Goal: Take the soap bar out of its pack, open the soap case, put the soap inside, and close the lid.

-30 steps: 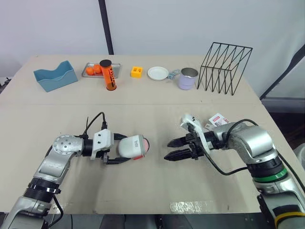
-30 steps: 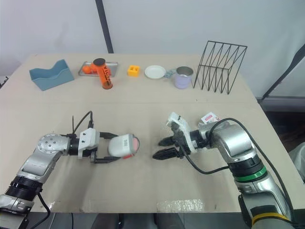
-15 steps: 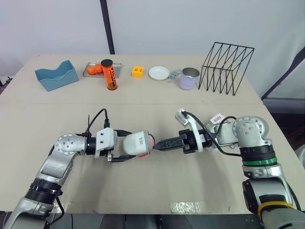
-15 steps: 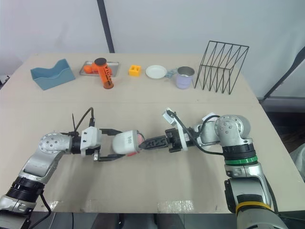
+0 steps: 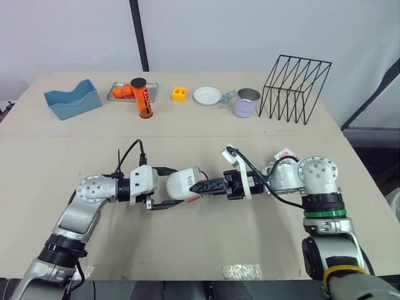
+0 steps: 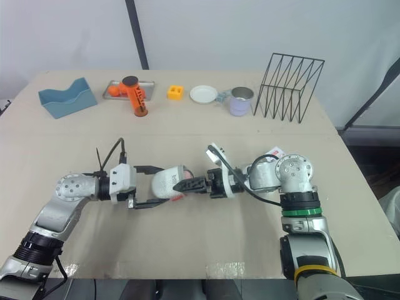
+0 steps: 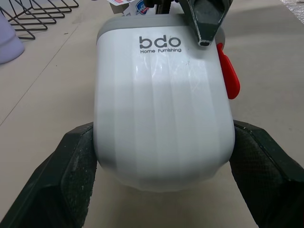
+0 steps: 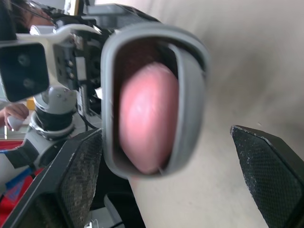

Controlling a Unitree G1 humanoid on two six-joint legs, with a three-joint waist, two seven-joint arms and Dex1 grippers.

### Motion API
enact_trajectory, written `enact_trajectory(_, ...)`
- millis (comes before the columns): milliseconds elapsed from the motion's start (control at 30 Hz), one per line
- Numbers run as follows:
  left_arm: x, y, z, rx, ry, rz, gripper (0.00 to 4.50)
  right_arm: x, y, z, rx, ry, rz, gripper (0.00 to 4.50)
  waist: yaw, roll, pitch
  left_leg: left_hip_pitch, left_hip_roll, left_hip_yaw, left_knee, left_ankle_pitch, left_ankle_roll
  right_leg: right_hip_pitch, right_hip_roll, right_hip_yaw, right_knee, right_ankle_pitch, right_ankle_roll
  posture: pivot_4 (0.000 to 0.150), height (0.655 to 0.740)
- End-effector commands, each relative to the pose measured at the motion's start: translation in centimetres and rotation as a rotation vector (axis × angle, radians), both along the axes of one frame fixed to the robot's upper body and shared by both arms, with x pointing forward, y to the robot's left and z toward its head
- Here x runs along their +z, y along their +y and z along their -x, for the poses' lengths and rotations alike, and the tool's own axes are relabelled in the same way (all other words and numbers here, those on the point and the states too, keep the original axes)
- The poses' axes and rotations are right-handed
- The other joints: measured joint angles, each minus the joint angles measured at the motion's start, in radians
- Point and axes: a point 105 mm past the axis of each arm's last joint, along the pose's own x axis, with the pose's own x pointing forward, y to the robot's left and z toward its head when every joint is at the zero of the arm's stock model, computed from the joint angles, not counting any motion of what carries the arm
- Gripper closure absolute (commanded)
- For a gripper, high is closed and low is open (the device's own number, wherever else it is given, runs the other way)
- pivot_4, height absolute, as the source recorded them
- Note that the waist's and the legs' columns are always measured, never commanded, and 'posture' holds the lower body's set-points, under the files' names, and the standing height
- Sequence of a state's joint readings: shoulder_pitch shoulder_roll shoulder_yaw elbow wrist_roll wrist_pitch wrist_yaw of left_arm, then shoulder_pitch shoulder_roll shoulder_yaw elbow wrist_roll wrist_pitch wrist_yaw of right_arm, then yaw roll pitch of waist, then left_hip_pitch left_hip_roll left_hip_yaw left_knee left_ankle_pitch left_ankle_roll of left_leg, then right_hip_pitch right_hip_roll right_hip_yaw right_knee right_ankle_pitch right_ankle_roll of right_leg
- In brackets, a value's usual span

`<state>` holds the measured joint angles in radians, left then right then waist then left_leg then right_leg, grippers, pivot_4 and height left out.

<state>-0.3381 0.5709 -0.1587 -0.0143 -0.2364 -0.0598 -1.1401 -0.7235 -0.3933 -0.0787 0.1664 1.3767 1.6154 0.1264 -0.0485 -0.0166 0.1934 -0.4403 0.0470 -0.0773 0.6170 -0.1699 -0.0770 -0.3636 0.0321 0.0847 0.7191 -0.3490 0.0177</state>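
soap in the case, lid not yet shut

the left gripper (image 7: 161, 129) is clamped on the white plastic soap case with a grey rim (image 5: 180, 183), one black finger on each long side, and holds it just above the tan table (image 5: 187, 250) with its open end turned toward the right arm. through that open end the pink oval soap bar (image 8: 147, 118) sits inside the case, framed by the grey rim. the right gripper (image 8: 166, 137) hangs right at the mouth, its two fingers spread wide to either side and gripping nothing; seen from the head, its tips reach past the rim, overlapping the case's white body.

a small white and red pack (image 5: 286, 155) lies on the table beside the right arm, well apart from the case. it looks emptied, though that is a judgement.

so unwrapping, opening and loading look done. closing is left: a red tab (image 7: 228, 71) juts from the case's side near the mouth, but where the lid sits i cannot tell.
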Motion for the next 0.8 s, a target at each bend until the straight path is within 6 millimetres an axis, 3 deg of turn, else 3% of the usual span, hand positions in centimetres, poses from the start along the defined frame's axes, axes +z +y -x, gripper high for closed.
enact_trajectory(33,1.57,-0.51,0.22,-0.021,-0.06,0.025,1.03,1.23,0.24,-0.03,0.01,-0.024,-0.046,0.11,0.0,0.0,0.0,0.0,0.0,0.0,0.0,0.0,0.0,0.0,0.0,0.0,0.0,0.0,0.0,0.15,0.74)
enact_trajectory(500,1.63,-0.89,0.18,-0.029,-0.056,0.028,1.03,1.08,0.42,-0.04,0.008,-0.017,-0.041,0.11,0.0,0.0,0.0,0.0,0.0,0.0,0.0,0.0,0.0,0.0,0.0,0.001,0.0,0.0,0.0,0.15,0.74)
enact_trajectory(633,1.63,-0.96,0.22,-0.037,-0.053,0.026,1.03,0.93,0.42,-0.01,0.005,-0.015,-0.039,1.14,0.0,0.0,0.0,0.0,0.0,0.001,0.0,0.0,0.0,-0.001,0.0,0.001,0.0,0.0,0.0,0.15,0.74)
enact_trajectory(733,1.64,-0.98,0.21,-0.041,-0.053,0.023,1.03,0.84,0.36,-0.01,0.002,-0.016,-0.032,2.36,0.0,0.0,0.0,0.0,0.0,0.001,0.0,0.0,0.0,-0.001,0.0,0.001,0.0,0.0,0.0,0.15,0.74)
enact_trajectory(800,1.66,-0.99,0.19,-0.042,-0.053,0.022,1.03,0.81,0.34,-0.02,0.0,-0.015,-0.032,2.5,0.0,0.0,0.0,0.0,0.0,0.001,0.0,0.0,0.0,-0.001,0.0,0.001,0.0,0.0,0.0,0.15,0.74)
